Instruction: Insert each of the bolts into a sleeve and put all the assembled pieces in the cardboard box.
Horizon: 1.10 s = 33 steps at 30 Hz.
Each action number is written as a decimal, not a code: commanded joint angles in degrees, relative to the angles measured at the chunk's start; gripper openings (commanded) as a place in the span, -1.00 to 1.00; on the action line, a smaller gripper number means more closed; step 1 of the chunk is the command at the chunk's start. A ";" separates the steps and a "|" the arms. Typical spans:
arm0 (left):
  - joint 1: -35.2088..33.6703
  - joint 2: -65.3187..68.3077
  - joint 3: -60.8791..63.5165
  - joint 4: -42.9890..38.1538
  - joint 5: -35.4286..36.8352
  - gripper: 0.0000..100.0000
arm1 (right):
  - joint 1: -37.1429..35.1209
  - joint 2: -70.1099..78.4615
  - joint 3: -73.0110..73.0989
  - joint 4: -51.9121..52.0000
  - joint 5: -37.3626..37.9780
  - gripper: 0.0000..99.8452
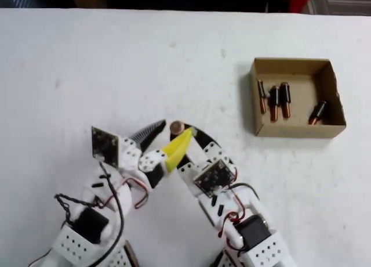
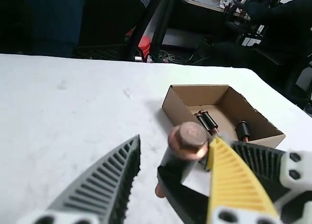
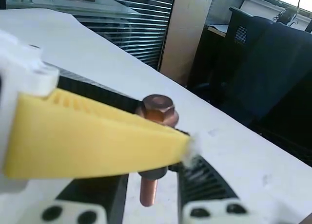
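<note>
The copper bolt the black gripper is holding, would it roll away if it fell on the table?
Probably: the bolt has a round shaft, so lying flat it may roll, curving around its wider head. It looks like solid metal, so likely stiff and heavy for its size. Its smooth surface might slip in the right gripper.

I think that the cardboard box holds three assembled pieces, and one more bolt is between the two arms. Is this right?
Not three: the high view shows four assembled pieces in the cardboard box. One more bolt is indeed between the left arm and the right arm.
</note>
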 commanded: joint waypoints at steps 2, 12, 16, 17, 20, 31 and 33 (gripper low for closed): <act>-0.48 -0.04 -4.84 -0.62 -3.25 -0.52 | 0.40 -0.48 0.44 -1.19 -0.26 -0.97; -7.60 -0.04 -6.42 -0.62 -4.92 -0.52 | 0.40 -0.48 0.44 -1.10 -0.26 -0.97; -10.68 -0.13 -6.86 -1.05 -5.01 -0.52 | 0.40 -0.75 0.44 0.40 -0.26 -0.97; -11.47 -0.13 -7.30 -0.88 -5.01 -0.52 | 0.40 -0.75 0.44 1.01 -0.26 -0.97; -13.41 -0.13 -8.88 -0.88 -4.92 -0.52 | 0.40 -0.75 0.44 1.54 -0.26 -0.97; -14.20 -0.13 -11.60 -0.18 -4.57 -0.52 | 0.48 -0.75 0.44 1.63 -0.26 -0.97; -15.08 -0.13 -12.31 1.85 -4.57 -0.53 | 0.48 -0.75 0.44 1.63 -0.26 -0.97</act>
